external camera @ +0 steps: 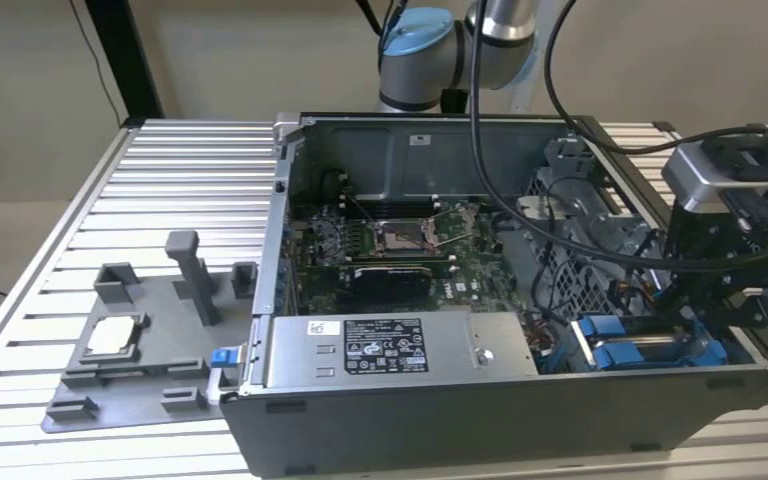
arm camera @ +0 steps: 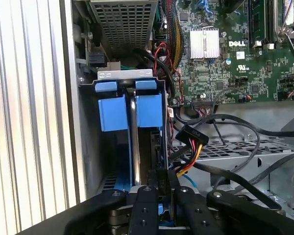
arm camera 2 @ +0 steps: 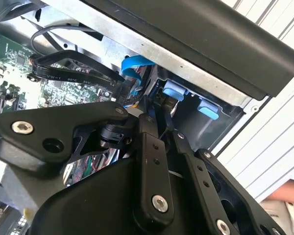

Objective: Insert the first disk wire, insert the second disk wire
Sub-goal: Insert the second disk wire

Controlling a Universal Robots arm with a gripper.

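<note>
**Plug pinched at the drive bay**

The black disk wire plug [arm camera: 161,177] sits clamped between the fingers [arm camera: 144,205] of the black gripper [arm camera: 162,190]. Just past the fingertips stand two blue plastic disk carriers [arm camera: 149,110], inside the grey metal computer case [external camera: 491,420].

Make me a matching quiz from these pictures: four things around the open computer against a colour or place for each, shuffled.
Things:
1 drive trays
2 power supply
3 parts holder
4 claw

Descriptions:
A grey, on the table outside the case
B blue
C black, reaching down beside the drive trays
D metal box with a sticker

Pairs: 1-B; 2-D; 3-A; 4-C
</note>
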